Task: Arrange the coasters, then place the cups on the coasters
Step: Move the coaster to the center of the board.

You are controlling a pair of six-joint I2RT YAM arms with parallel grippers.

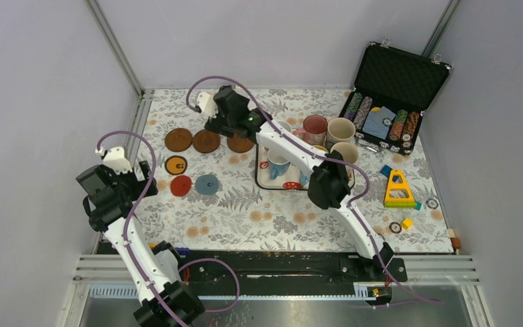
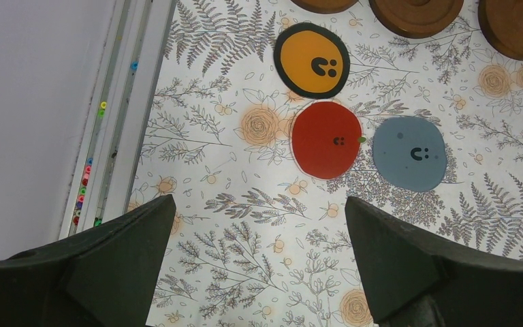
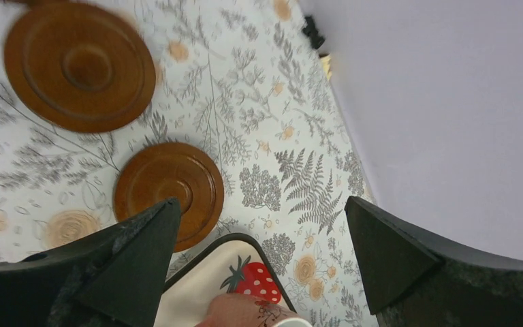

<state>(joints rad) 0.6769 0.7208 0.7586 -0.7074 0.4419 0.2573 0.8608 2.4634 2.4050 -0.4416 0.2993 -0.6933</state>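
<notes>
Floral bench (image 1: 245, 211), 3 brown coasters (image 1: 206, 141) at 10 o'clock, 3 small coasters (image 1: 180, 184) at 9 o'clock, cups (image 1: 315, 127) by tray (image 1: 264, 180) at 1 o'clock, left fingers (image 2: 109, 266) wide, empty, right fingers (image 3: 109, 266) wide, empty

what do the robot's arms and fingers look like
Both the left arm and the right arm have slim white links joined by chunky black joint housings. A thin purple cable loops along each. The fingers are matte black, broad wedges tapering to blunt tips, with no visible markings.

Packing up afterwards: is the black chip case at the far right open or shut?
Open: the chip case has its lid raised behind, leaving the chip stacks exposed.
</notes>
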